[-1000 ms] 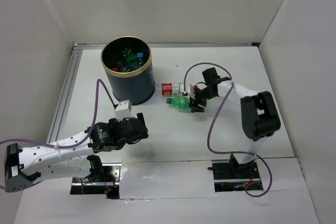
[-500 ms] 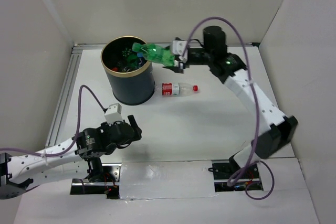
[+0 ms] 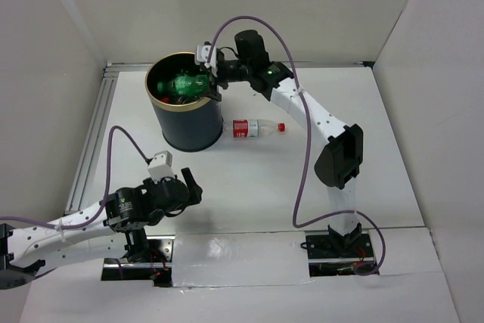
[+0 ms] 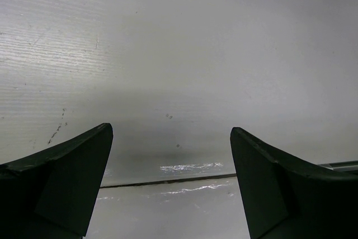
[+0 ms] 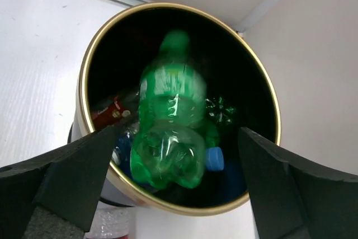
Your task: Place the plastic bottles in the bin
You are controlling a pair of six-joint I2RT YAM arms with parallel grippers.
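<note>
Over the bin (image 3: 189, 122) at the far left of the table (image 3: 265, 187), the right gripper (image 3: 214, 81) gapes wide, green bottle (image 3: 181, 83) loose inside the rim. Drop looks done; next calls for the red-labelled bottle (image 3: 257, 127) just beside the bin.

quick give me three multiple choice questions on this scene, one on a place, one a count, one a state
1. Where is the clear plastic bottle with the red label?
A. inside the tall dark cylindrical bin
B. lying on the white table beside that bin
C. standing upright against the back wall

2. How many bottles lie on the table outside the bin?
A. one
B. none
C. three

3. How does the right hand stand?
A. shut on a bottle
B. open, resting on the table
C. open over the bin, gripping nothing

Key: 1 B, it lies just right of the bin's wall. 2 A, only the red-labelled one is out there. 3 C, its fingers stand wide apart, with the green plastic bottle loose below them in the bin's mouth.
</note>
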